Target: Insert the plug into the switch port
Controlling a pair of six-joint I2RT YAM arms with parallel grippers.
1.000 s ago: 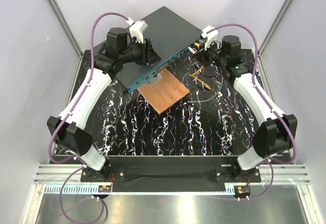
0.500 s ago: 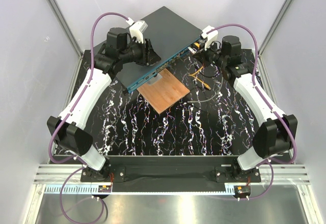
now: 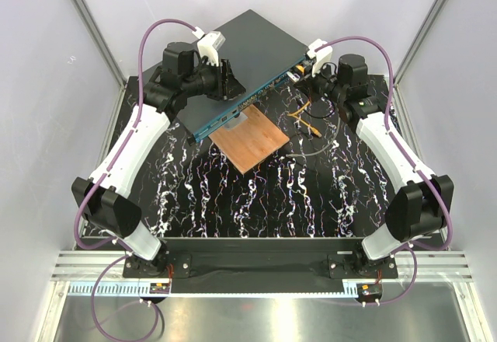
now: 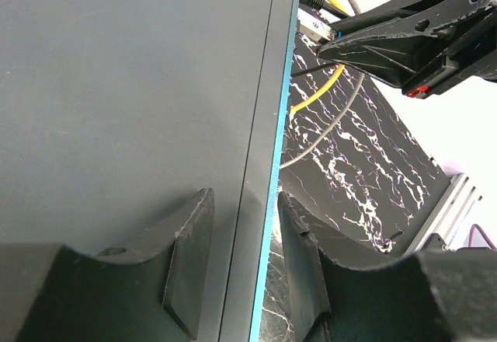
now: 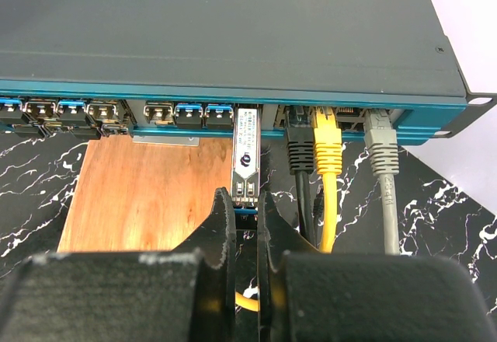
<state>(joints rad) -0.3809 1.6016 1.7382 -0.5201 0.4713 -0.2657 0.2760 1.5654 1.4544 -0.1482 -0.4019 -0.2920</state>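
Note:
The switch [image 3: 241, 54] is a wide, flat, dark box with a teal front face lined with small ports [image 5: 190, 113]. My right gripper [image 5: 247, 202] is shut on the tail of a silver plug [image 5: 247, 155]. The plug's front end sits at a port [image 5: 247, 111] in the teal face, left of the black cable. In the top view the right gripper [image 3: 309, 78] is at the switch's right end. My left gripper [image 4: 242, 256] is open and straddles the switch's teal front edge [image 4: 273, 194], one finger over the top [image 4: 116, 85]; in the top view it [image 3: 226, 79] is over the switch's left part.
A copper-brown plate [image 3: 250, 140] lies on the marbled table in front of the switch, also in the right wrist view [image 5: 147, 190]. Black [image 5: 300, 151], yellow [image 5: 328, 151] and grey [image 5: 380, 151] cables are plugged in right of the plug and trail over the table [image 3: 307, 116].

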